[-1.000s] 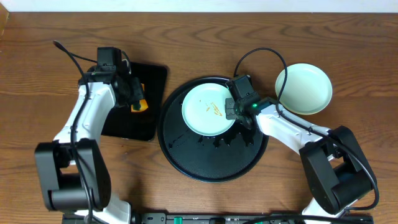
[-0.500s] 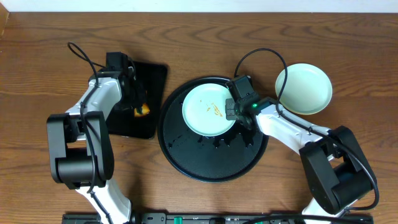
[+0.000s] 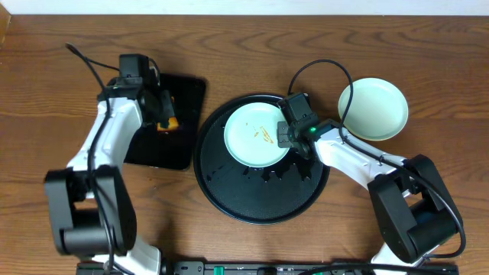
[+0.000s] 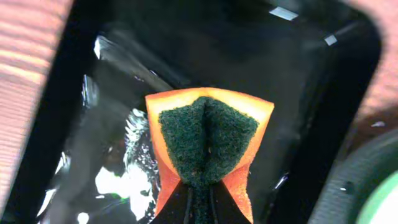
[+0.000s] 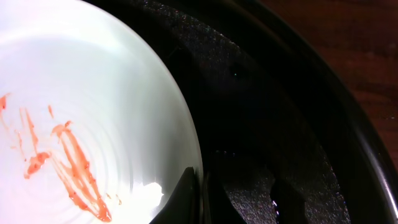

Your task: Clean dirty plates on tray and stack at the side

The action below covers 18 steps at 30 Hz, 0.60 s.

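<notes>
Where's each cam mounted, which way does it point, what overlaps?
Overhead: above the table, looking straight down; both arms, round tray, small tray in view.
Left wrist: on the left arm, looking down past its jaws at the pinched sponge over the small tray.
Right wrist: on the right arm, facing the rim of the smeared plate between its jaws.
Shared: overhead also shows sponge and plate.

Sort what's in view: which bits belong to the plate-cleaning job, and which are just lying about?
In the job:
- smeared plate, rim pinched by the right hand
- round tray under it
- plate at the side
- sponge, held by the left hand

Lying about:
- rectangular tray below the sponge
- cable looping off the right arm
</notes>
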Tool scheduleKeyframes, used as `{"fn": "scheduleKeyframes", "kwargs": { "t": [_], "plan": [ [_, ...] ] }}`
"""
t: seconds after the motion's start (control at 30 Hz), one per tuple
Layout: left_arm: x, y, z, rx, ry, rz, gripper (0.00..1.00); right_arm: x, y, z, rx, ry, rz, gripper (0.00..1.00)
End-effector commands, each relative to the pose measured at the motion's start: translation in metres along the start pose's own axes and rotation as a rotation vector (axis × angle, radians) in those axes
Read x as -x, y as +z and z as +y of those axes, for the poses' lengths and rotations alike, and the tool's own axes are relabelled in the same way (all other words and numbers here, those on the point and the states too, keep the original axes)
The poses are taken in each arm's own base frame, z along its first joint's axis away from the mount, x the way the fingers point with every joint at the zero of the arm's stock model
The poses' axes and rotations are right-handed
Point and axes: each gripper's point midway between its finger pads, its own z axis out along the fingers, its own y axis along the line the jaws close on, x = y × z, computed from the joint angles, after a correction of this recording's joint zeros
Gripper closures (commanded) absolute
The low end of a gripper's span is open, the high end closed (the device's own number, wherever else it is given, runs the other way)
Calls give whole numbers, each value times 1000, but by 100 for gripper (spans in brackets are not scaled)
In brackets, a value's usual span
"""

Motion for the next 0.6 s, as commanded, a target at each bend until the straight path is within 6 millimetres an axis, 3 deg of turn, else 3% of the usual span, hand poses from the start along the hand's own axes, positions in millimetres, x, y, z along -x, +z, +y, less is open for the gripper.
{"fn": "scheduleKeyframes", "kwargs": {
  "t": [0.0,0.4,0.57],
  "plan": [
    [2,2,7,37,11,-5,92,6,1,-5,-29,13,-15,99],
    [-48,72,22,79,2,196,92,6,1,-5,-29,13,-14,99],
    [-58,83,25,87,0,239,92,6,1,-5,-29,13,-14,99]
  ]
}}
